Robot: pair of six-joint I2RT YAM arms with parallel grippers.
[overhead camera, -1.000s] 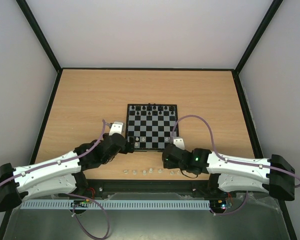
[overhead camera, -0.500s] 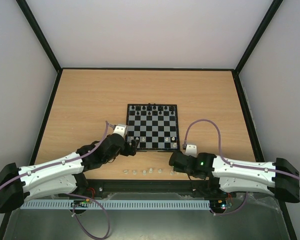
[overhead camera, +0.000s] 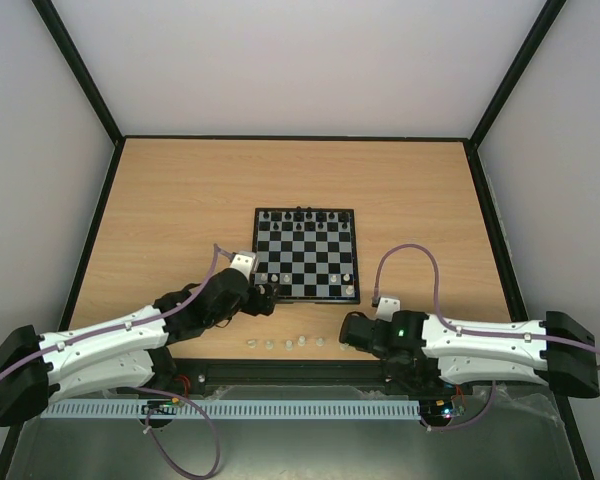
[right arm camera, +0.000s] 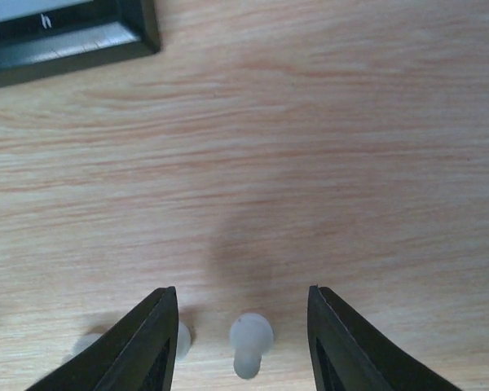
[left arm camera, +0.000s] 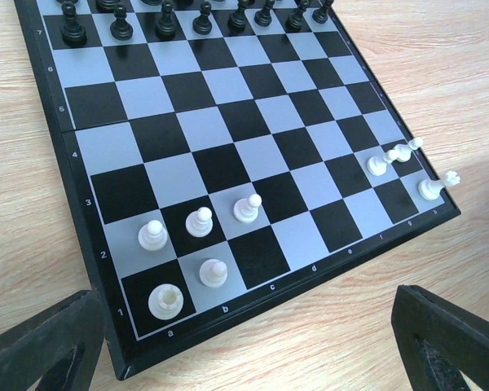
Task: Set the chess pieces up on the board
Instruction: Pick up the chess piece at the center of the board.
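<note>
Jaws apart but narrowing, our right gripper point(right arm camera: 240, 300) straddles a loose white pawn point(right arm camera: 249, 340) on the table point(right arm camera: 350, 163), not yet touching it. A second pale piece point(right arm camera: 182, 338) sits just beside its left finger. A second ago this arm was at the near right corner of the board point(left arm camera: 310, 273), where a white piece point(overhead camera: 348, 290) now stands. It has since swung back to the row of spares point(overhead camera: 285, 343) near the table's front edge, so we judge the next pick-up imminent. Our left gripper point(left arm camera: 246, 297) waits, jaws wide apart, at the board's near left corner.
</note>
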